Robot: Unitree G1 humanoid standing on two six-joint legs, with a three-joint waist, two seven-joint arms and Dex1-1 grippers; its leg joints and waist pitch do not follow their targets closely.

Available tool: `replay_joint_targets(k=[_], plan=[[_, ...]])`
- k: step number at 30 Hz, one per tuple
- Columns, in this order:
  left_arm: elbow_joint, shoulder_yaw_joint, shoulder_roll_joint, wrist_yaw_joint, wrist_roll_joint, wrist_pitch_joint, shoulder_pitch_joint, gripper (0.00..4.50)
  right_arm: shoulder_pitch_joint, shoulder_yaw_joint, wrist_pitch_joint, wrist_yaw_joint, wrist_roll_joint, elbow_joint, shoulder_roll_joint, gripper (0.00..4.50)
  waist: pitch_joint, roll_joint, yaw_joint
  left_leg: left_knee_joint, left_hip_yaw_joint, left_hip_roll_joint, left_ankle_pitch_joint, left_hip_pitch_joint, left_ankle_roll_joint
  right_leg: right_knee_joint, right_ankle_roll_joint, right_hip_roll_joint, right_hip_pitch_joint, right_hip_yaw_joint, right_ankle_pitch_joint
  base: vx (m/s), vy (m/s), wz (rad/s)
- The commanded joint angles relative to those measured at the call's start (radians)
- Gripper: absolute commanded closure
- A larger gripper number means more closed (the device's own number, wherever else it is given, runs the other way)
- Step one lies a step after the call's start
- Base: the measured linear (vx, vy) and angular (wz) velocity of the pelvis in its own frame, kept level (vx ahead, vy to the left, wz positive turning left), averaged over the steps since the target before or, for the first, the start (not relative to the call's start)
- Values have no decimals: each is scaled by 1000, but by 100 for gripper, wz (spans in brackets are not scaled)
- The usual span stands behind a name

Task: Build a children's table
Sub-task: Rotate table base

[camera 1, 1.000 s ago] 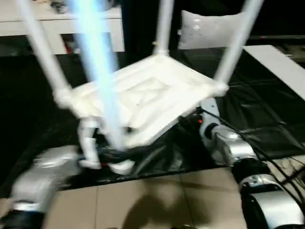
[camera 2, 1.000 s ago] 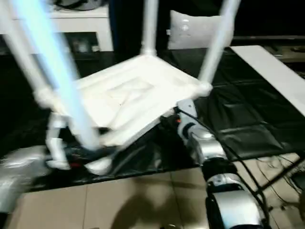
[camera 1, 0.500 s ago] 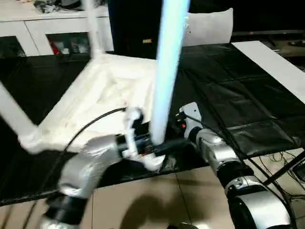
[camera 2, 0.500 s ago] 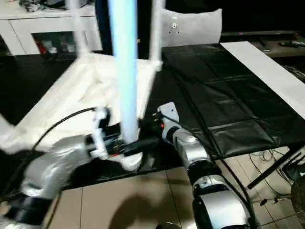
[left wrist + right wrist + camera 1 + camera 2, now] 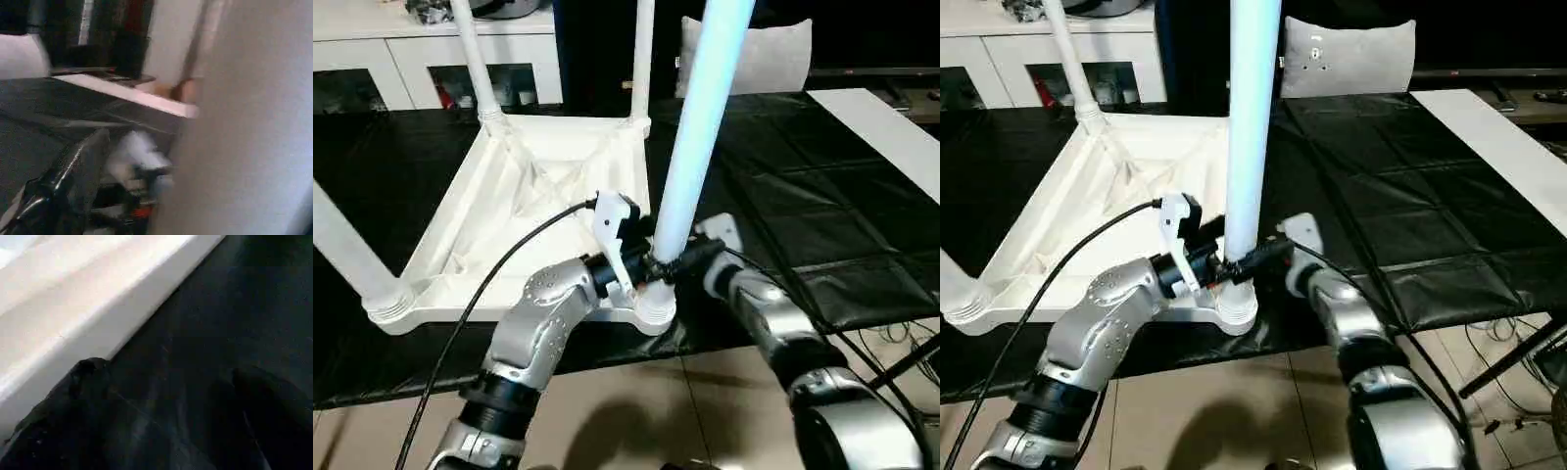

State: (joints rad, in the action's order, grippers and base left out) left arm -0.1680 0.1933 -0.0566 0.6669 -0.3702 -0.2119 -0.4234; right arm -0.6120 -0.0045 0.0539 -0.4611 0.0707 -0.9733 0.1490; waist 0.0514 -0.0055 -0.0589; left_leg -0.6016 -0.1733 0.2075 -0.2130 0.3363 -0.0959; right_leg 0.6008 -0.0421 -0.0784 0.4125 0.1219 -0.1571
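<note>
Looking for brands or labels, we find no writing we can read anywhere. We see the tabletop [image 5: 533,211] lying underside-up on the black mat [image 5: 822,196], left of centre in the head views, its ribs showing. Three legs [image 5: 642,59] stand in its corner sockets, at the two back corners and the near left one. A fourth leg [image 5: 700,147] rises from the near right socket [image 5: 654,305] at lower centre.

Our left gripper [image 5: 651,266] sits against this leg just above the socket, fingers spread wide around its base; we cannot tell whether they press it. Our right gripper [image 5: 690,262] comes in from the other side, fingers wide apart in the wrist view, one finger [image 5: 73,401] beside a white edge.

A second ago the tabletop was turned cornerwise; now it lies straighter. The left arm, then low at the left edge, now reaches to the centre.
</note>
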Motion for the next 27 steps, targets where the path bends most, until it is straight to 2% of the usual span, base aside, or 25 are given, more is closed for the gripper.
replay_joint_targets(k=[1, 3, 4, 5, 6, 7, 9, 10, 11, 12, 14, 15, 17, 18, 19, 20, 21, 22, 23, 24, 25, 26, 27], plan=[[-69, -27, -2, -74, 56, 40, -26, 3, 28, -25, 6, -7, 16, 62, 28, 0, -66, 0, -3, 63, -1, 13, -152, 14, 68, -87, -107, -58, -68, -54, -361, 0, 0, 0], [-76, -29, -2, -76, 64, 49, -29, 3, 37, -27, 6, -10, 18, 73, 35, 0, -66, -5, -3, 64, 0, 11, -158, 14, 69, -92, -87, -59, -68, -52, -392, 0, 0, 0], [-98, -25, -6, -114, 106, 61, -36, 3, 66, -36, 3, -20, 23, 109, 54, 0, -66, -6, -3, 64, 2, 11, -154, 18, 68, -93, -72, -59, -71, -51, -406, 0, 0, 0], [-98, -25, -6, -114, 106, 61, -36, 3, 66, -36, 3, -20, 23, 109, 54, 0, -66, -8, -2, 62, 1, 9, -156, 15, 70, -95, -62, -58, -67, -51, -419, 0, 0, 0], [-104, -23, -7, -130, 123, 65, -34, 3, 81, -39, 2, -23, 25, 129, 61, 0, -66, -2, -3, 62, 2, 8, -156, 15, 69, -95, -63, -59, -68, -49, -426, 0, 0, 0], [-99, -21, -5, -133, 130, 71, -25, 3, 97, -42, -2, -26, 27, 152, 67, 0, -65, -5, -1, 60, 0, 6, -163, 16, 71, -101, -51, -57, -66, -47, -442, 0, 0, 0], [-76, -21, 2, -126, 122, 75, -2, 3, 120, -49, -13, -32, 35, 193, 73, 0, -64, -2, -1, 60, 1, 5, -167, 16, 74, -104, -42, -57, -67, -46, -460, 0, 0, 0], [-55, -23, 8, -119, 110, 74, 16, 3, 137, -54, -24, -43, 46, 226, 75, 0, -66, -5, 0, 60, 1, 5, -166, 17, 78, -106, -38, -56, -65, -44, -467, 0, 0, 0], [-51, -23, 9, -118, 108, 74, 19, 3, 139, -55, -26, -45, 47, 231, 75, 0, -67, -5, 1, 60, 2, 6, -164, 17, 79, -104, -41, -56, -65, -45, -461, 0, 0, 0], [-23, -23, 8, -100, 89, 84, 50, 3, 167, -54, -29, -58, 58, 287, 78, 0, -65, 3, 1, 62, 3, 7, -167, 17, 83, -105, -48, -55, -63, -44, -456, 0, 0, 0], [48, -21, -11, -49, 47, 98, 133, 3, 237, -49, -54, -95, 95, 433, 84, 0, -70, 0, -1, 63, 4, 13, -160, 18, 88, -100, -57, -57, -65, -46, -418, 0, 0, 0], [48, -21, -11, -49, 47, 98, 133, 3, 237, -49, -54, -95, 95, 433, 84, 0, -70, -1, -4, 66, 6, 20, -149, 21, 96, -94, -67, -60, -67, -50, -376, 0, 0, 0], [123, -19, -39, -13, 21, 98, 216, 3, 300, -45, -71, -108, 118, 554, 90, 0, -70, 2, -4, 67, 6, 21, -130, 21, 102, -87, -91, -55, -64, -52, -327, 0, 0, 0], [130, -19, -42, -11, 19, 98, 223, 3, 305, -44, -71, -108, 119, 563, 91, 0, -69, 3, -6, 68, 6, 24, -133, 21, 103, -87, -92, -57, -64, -53, -325, 0, 0, 0], [178, -20, -64, 1, 7, 94, 274, 3, 340, -42, -71, -107, 124, 624, 98, 0, -67, 3, -8, 70, 5, 26, -139, 20, 99, -86, -95, -60, -63, -54, -328, 0, 0, 0], [178, -20, -64, 1, 7, 94, 274, 3, 340, -42, -71, -107, 124, 624, 98, 0, -63, 4, -5, 70, 3, 23, -153, 20, 98, -91, -93, -55, -59, -53, -348, 0, 0, 0], [215, -21, -79, 8, 1, 92, 311, 3, 368, -41, -73, -106, 125, 672, 103, 0, -63, 1, -4, 70, 2, 21, -161, 20, 95, -94, -87, -54, -59, -52, -364, 0, 0, 0], [300, -41, -105, -8, -11, 74, 402, 3, 448, -48, -136, -93, 146, 818, 114, 0, -58, -7, -3, 71, 0, 22, -182, 17, 90, -102, -71, -54, -55, -54, -406, 0, 0, 0], [309, -43, -108, -11, -11, 71, 411, 3, 456, -49, -142, -92, 148, 832, 115, 0, -56, -5, -8, 73, 4, 25, -185, 19, 85, -97, -60, -57, -60, -56, -410, 0, 0, 0], [353, -67, -112, -43, -11, 59, 460, 3, 502, -57, -182, -70, 153, 911, 116, 0, -53, -10, -4, 76, 2, 25, -198, 22, 86, -104, -43, -56, -55, -55, -444, 0, 0, 0], [373, -80, -113, -59, -10, 54, 483, 3, 523, -61, -200, -59, 155, 946, 116, 0, -54, -6, -5, 76, 3, 22, -201, 20, 77, -106, -25, -54, -57, -54, -463, 0, 0, 0], [387, -89, -111, -73, -9, 52, 498, 3, 540, -64, -215, -50, 156, 974, 114, 0, -53, -14, -1, 75, 1, 19, -205, 23, 77, -109, -12, -51, -54, -53, -479, 0, 0, 0], [402, -103, -105, -95, -3, 51, 514, 3, 561, -69, -250, -34, 157, 1008, 112, 0, -49, -12, 0, 74, 0, 12, -229, 19, 74, -120, 15, -49, -47, -47, -545, 0, 0, 0]])
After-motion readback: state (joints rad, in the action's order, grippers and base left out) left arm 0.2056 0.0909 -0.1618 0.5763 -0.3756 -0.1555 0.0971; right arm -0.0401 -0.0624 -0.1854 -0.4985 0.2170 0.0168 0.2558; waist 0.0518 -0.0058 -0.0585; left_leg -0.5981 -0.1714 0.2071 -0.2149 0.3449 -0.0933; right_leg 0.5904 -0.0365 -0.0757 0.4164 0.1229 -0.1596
